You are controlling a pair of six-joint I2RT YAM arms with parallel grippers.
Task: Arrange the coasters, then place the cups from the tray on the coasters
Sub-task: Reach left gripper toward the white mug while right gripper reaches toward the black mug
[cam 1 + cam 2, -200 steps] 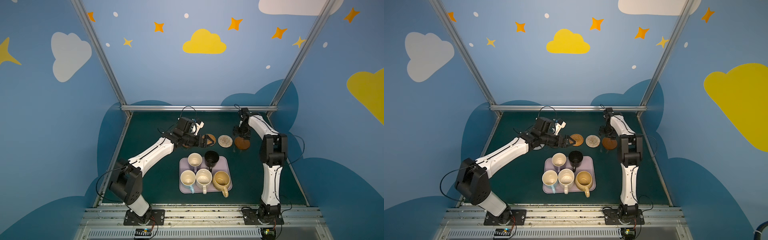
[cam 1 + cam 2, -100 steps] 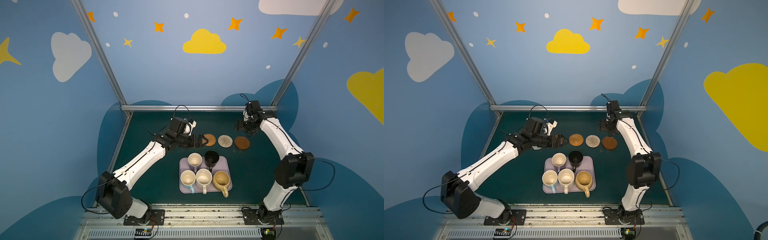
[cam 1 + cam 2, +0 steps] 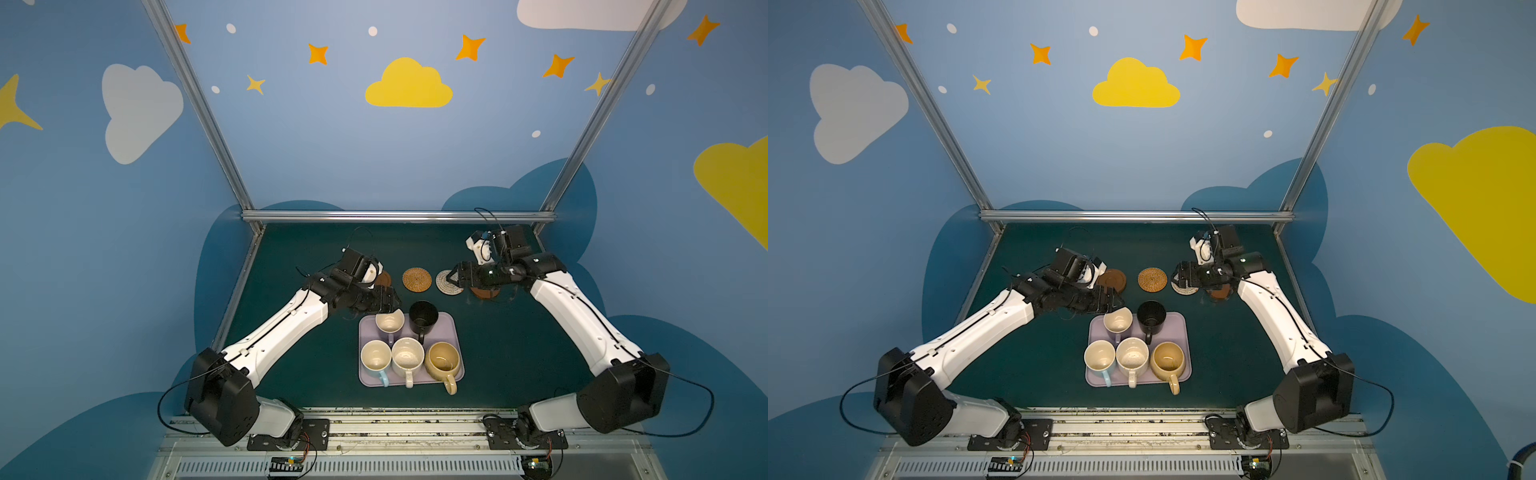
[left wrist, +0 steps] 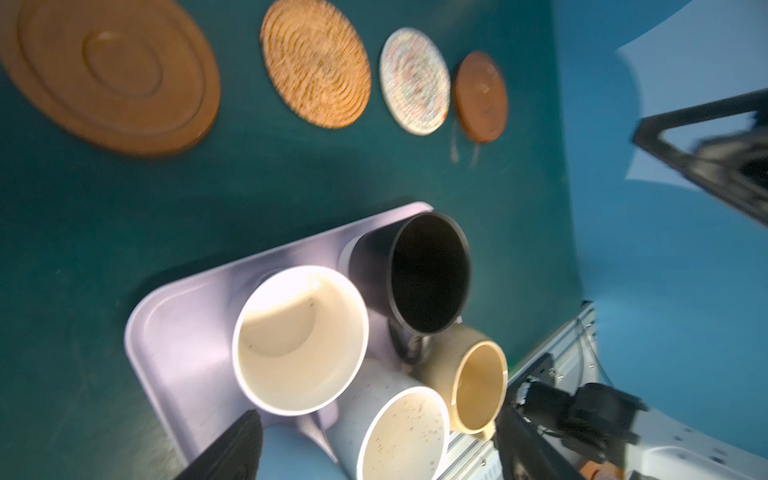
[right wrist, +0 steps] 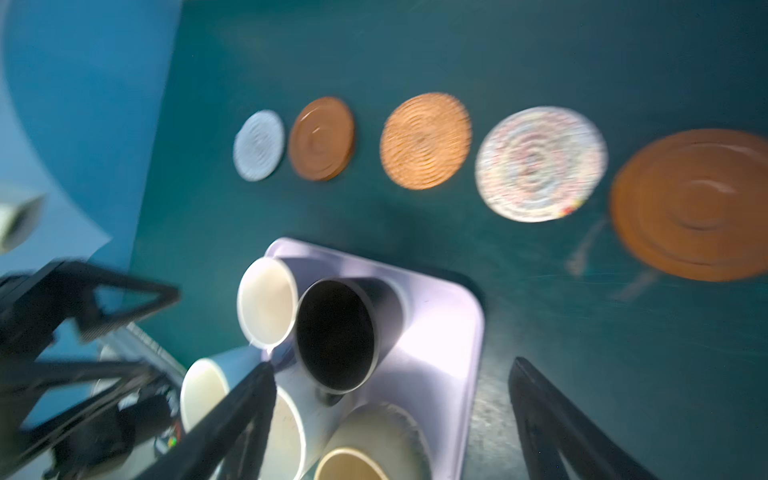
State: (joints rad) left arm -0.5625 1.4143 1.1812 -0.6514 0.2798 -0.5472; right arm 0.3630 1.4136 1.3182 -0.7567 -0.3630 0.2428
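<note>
The left gripper [image 3: 392, 302] hangs spread and empty at the far left corner of the tray [image 3: 446, 330], just above the rim of the lilac mug [image 3: 390, 322]. That mug stands right beside the black mug [image 3: 423, 318], with the light blue mug [image 3: 375, 357] and the speckled cream mug [image 3: 408, 356] close in front. A finger coming down on a crowded side would likely knock or tip a neighbour.

All five cups stand on the tray, which lies mid-table toward the front edge; the mustard mug [image 3: 444, 359] fills its near right corner.

The coasters run in a row between the tray and the back edge of the table [image 3: 291, 249]. At the left end the grey woven coaster [image 5: 258, 145] lies just beside a wooden coaster [image 5: 322, 138], so two mugs set there could clash. Next come the orange woven coaster [image 3: 417, 279], the cream woven coaster [image 3: 446, 283] and a second wooden coaster [image 3: 484, 293].

The right gripper [image 3: 457, 276], jaws wide and holding nothing, hovers over those last two. If it drops low, it could drag the light woven disc out of line. If both arms reach for the tray's far row together, they might collide.
</note>
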